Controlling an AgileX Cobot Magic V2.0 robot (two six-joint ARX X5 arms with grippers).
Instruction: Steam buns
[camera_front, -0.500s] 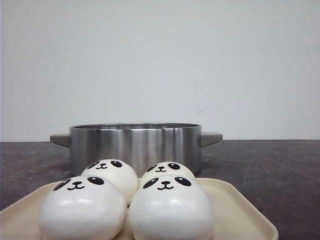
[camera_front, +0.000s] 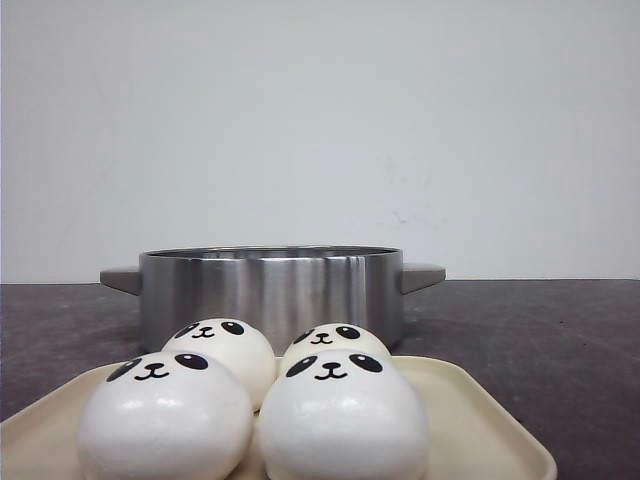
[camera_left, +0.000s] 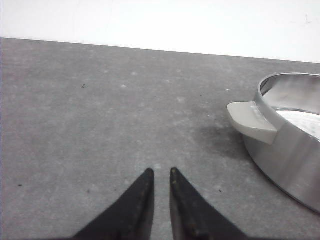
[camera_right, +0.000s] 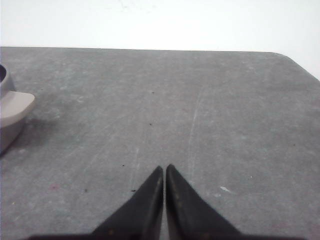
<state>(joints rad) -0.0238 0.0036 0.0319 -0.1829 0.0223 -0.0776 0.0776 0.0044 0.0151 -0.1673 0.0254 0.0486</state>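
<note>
Several glossy white buns with black panda faces sit close together on a beige tray at the near edge of the front view. Two are in front and two behind them. Directly behind the tray stands a steel pot with grey handles. Neither gripper shows in the front view. My left gripper hangs over bare table beside the pot, its fingertips a narrow gap apart with nothing between. My right gripper is shut and empty over bare table on the pot's other side.
The pot's grey handle sticks out toward my left gripper, and the other handle shows at the edge of the right wrist view. The dark grey table ends at a white wall, with a rounded corner at the far right.
</note>
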